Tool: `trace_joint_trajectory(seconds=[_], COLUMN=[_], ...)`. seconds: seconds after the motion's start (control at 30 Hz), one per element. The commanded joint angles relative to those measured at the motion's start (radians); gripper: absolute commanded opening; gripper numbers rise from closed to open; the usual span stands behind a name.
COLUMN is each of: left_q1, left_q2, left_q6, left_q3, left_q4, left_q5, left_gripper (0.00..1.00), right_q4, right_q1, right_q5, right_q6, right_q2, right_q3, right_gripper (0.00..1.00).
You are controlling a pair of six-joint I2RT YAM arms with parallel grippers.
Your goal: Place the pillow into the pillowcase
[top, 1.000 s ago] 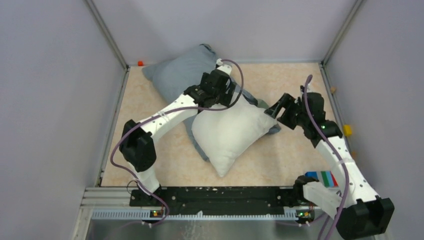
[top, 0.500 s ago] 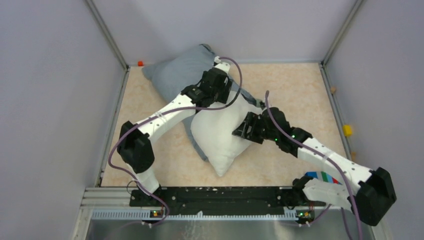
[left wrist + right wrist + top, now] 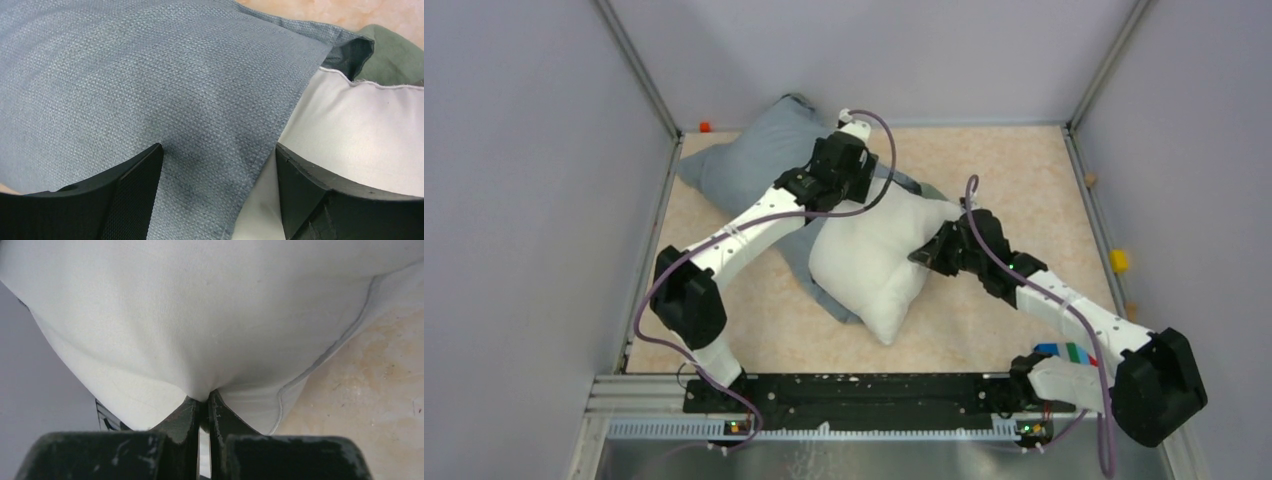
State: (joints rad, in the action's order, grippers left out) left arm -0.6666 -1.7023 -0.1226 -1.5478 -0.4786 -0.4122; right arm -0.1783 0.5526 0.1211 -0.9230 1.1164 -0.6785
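Observation:
The white pillow (image 3: 874,268) lies mid-table, its far end tucked under the hem of the grey-blue pillowcase (image 3: 744,172). My left gripper (image 3: 856,192) presses down on that hem. In the left wrist view its jaws stand wide open (image 3: 218,150), one finger on the pillowcase (image 3: 150,75), the other on the pillow (image 3: 360,130). My right gripper (image 3: 921,257) is at the pillow's right edge. The right wrist view shows it (image 3: 204,396) shut on a pinch of the pillow (image 3: 200,315) fabric beside the piped seam.
Grey walls close in the table (image 3: 1024,170) on three sides. A blue, green and red block (image 3: 1069,355) sits by the right arm's base. Small red (image 3: 705,127) and yellow (image 3: 1118,261) pieces sit at the table's edges. A greenish fold of the case (image 3: 400,55) lies behind the pillow.
My right arm swung left to the pillow and shut on its right edge. The left gripper and the pillowcase shifted left, and the pillow moved slightly.

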Motion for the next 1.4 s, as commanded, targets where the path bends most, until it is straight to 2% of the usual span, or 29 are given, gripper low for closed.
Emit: trace_joint_trajectory(seconds=[0.0, 0.1, 0.23, 0.47, 0.63, 0.7, 0.83, 0.93, 1.03, 1.1, 1.17, 1.2, 1.23, 1.27, 1.37], left_q1=[0.036, 0.037, 0.036, 0.036, 0.038, 0.037, 0.038, 0.039, 0.041, 0.041, 0.042, 0.04, 0.039, 0.035, -0.03], left_q2=[0.069, 0.116, 0.189, 0.267, 0.251, 0.225, 0.169, 0.153, 0.153, 0.126, 0.098, 0.09, 0.087, 0.088, 0.099], left_q6=[0.039, 0.05, 0.028, 0.001, 0.039, 0.04, 0.009, 0.0, 0.02, 0.039, 0.05, 0.062, 0.068, 0.084, 0.1], left_q3=[0.021, 0.035, 0.055, 0.131, 0.183, 0.185, 0.172, 0.155, 0.149, 0.116, 0.071, 0.052, 0.043, 0.033, -0.034], left_q4=[-0.052, -0.028, 0.017, 0.013, -0.006, -0.019, -0.047, -0.041, 0.012, 0.011, -0.013, -0.017, -0.019, -0.021, -0.042], left_q5=[-0.075, 0.064, 0.23, 0.292, 0.327, 0.282, 0.002, -0.16, -0.205, -0.195, -0.163, -0.115, -0.057, 0.032, 0.292], left_gripper=[0.87, 0.97, 0.99, 0.99, 0.99, 0.99, 0.99, 0.94, 0.82, 0.7, 0.45, 0.24, 0.1, 0.01, 0.0], right_q4=[-0.087, -0.086, -0.076, -0.063, -0.052, -0.052, -0.051, -0.053, -0.048, -0.045, -0.039, -0.035, -0.03, -0.027, -0.023], right_q1=[-0.059, -0.068, -0.069, -0.069, -0.069, -0.069, -0.069, -0.069, -0.069, -0.071, -0.071, -0.071, -0.07, -0.071, -0.071], right_q5=[-0.057, -0.052, -0.036, -0.031, -0.023, -0.022, -0.021, -0.023, -0.022, -0.022, -0.017, -0.014, -0.009, -0.004, 0.021], right_q6=[0.049, 0.065, 0.077, 0.078, 0.078, 0.078, 0.078, 0.078, 0.077, 0.077, 0.076, 0.075, 0.077, 0.083, 0.106], right_q2=[-0.02, -0.011, 0.02, 0.041, 0.049, 0.049, 0.046, 0.041, 0.04, 0.04, 0.04, 0.042, 0.048, 0.057, 0.112], right_q3=[0.037, 0.031, 0.022, 0.023, 0.023, 0.023, 0.03, 0.04, 0.053, 0.057, 0.055, 0.05, 0.041, 0.026, -0.072], right_gripper=[0.0, 0.0, 0.0, 0.0, 0.0, 0.0, 0.0, 0.0, 0.0, 0.0, 0.0, 0.0, 0.0, 0.0, 0.0])
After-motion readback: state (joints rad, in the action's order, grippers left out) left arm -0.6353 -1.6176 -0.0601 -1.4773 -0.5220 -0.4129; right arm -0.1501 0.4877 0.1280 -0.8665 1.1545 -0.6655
